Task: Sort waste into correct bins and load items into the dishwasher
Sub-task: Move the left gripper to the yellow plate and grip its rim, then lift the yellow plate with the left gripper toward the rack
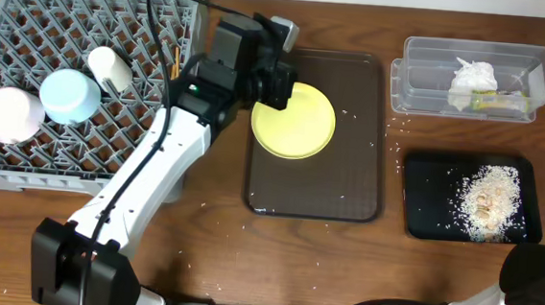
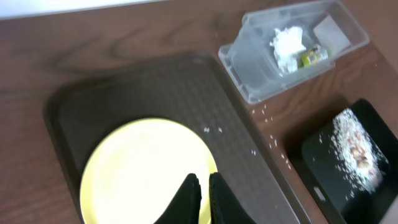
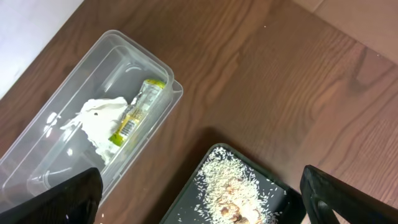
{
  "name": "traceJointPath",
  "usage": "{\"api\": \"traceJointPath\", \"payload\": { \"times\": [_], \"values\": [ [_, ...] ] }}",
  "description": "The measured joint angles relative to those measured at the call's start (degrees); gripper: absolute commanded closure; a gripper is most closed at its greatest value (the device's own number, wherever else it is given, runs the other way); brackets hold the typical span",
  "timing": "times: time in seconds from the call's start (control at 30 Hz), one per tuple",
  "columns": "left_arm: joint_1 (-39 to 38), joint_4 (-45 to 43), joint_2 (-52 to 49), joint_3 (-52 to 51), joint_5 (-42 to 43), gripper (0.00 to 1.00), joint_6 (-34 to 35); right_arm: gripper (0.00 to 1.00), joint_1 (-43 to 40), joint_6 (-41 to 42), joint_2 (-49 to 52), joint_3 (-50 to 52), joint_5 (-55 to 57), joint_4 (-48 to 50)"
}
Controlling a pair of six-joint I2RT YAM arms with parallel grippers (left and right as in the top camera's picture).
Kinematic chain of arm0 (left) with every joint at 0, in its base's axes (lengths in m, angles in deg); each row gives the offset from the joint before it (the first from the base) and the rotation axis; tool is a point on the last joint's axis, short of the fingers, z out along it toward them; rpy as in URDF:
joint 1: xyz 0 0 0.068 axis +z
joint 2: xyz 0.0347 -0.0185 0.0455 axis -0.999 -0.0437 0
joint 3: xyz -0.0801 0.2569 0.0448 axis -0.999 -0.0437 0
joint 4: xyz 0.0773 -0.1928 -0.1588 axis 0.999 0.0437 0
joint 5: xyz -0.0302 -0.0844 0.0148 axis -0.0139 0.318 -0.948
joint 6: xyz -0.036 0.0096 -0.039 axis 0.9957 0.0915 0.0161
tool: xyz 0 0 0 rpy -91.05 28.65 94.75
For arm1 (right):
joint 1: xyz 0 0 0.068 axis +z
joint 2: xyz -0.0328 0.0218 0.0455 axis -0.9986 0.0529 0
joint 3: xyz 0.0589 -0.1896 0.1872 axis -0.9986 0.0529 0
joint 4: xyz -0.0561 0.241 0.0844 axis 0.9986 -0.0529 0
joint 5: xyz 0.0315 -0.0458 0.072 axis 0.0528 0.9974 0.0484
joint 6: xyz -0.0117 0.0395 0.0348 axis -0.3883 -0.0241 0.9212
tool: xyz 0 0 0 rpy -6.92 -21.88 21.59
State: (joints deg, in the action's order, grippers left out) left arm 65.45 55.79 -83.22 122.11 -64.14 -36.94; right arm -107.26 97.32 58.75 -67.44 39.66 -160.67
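Where the overhead view looks down on the wooden table (image 1: 275,258), my left gripper (image 1: 279,84) sits over the upper left edge of the pale yellow round plate (image 1: 298,125). The plate lies on the dark brown serving tray (image 1: 348,177). Left of the serving tray is the large square grey plastic dish rack (image 1: 32,20). It holds a small white cup-like bowl (image 1: 11,115), a light blue bowl (image 1: 70,97) just beside it, and a second white cup (image 1: 110,67) near the blue one. At the far right, the clear plastic rectangular tub (image 1: 418,62) holds the crumpled white tissue (image 1: 472,75) and the green-and-yellow snack wrapper (image 1: 499,103). Below the tub, the shallow glossy black rectangular tray (image 1: 427,207) carries the pale rice-like food scraps (image 1: 486,198). A few stray grains dot the table and the serving tray.

From my left wrist, the two dark fingers (image 2: 186,199) stand almost together with only a thin slit between them. Their tips are over the right side of the plate, near its rim. I cannot tell whether they pinch that rim.

From my right wrist, my right gripper (image 3: 200,186) is spread wide and holds nothing, with one dark finger in each lower corner. It hangs above the black tray with its rice. The tub lies up to the left, with the tissue and wrapper inside it.
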Motion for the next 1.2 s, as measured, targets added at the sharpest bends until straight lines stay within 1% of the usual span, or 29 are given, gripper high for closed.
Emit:
{"api": "traceJointPath", "payload": {
  "times": [0.07,0.1,0.13,0.23,0.37,0.53,0.6,0.77,0.9,1.03,1.1,1.17,1.2],
  "values": [
    [-0.39,2.03,-0.09,0.00,0.96,0.47,-0.46,0.01,0.00,0.00,0.00,0.00,0.00,0.02],
    [-0.92,2.78,-0.24,0.00,1.16,0.43,-0.79,0.01,0.02,0.00,0.00,0.00,0.00,0.00],
    [-1.86,3.28,-0.59,0.00,1.22,0.39,-0.94,0.01,0.00,0.00,0.00,0.00,0.00,0.00],
    [-5.40,3.52,-3.26,0.00,0.55,0.36,-2.34,0.01,0.00,0.00,0.00,0.00,0.00,0.00],
    [-9.77,3.28,-9.31,0.00,-4.15,0.30,-4.42,0.01,0.00,0.00,0.00,0.00,0.00,0.00],
    [-13.90,2.29,-16.92,0.00,-14.19,0.29,-6.62,0.01,0.02,0.00,0.00,0.00,0.00,0.00],
    [-15.13,1.97,-19.06,-0.02,-16.90,0.28,-7.61,0.01,0.00,0.00,0.00,0.00,0.00,0.00],
    [-17.77,0.90,-22.88,-0.02,-20.70,0.28,-9.81,0.01,0.00,0.00,0.00,0.00,0.00,0.00],
    [-19.32,0.02,-24.17,-0.02,-22.16,0.28,-10.62,0.01,0.00,0.00,0.00,0.00,0.00,0.00],
    [-20.09,-1.90,-25.35,-0.02,-24.59,0.31,-10.82,0.01,0.02,0.00,0.00,0.00,0.00,0.00],
    [-20.11,-2.40,-26.36,-0.02,-26.38,0.35,-10.84,0.01,0.00,0.00,0.00,0.00,0.00,0.00],
    [-20.06,-3.06,-26.93,0.22,-27.78,0.42,-10.86,0.01,0.00,0.00,0.00,0.00,0.00,0.00],
    [-20.06,-3.21,-27.08,0.26,-28.13,0.49,-10.80,0.01,0.00,0.00,0.00,0.00,0.00,-0.02]
  ]
}}
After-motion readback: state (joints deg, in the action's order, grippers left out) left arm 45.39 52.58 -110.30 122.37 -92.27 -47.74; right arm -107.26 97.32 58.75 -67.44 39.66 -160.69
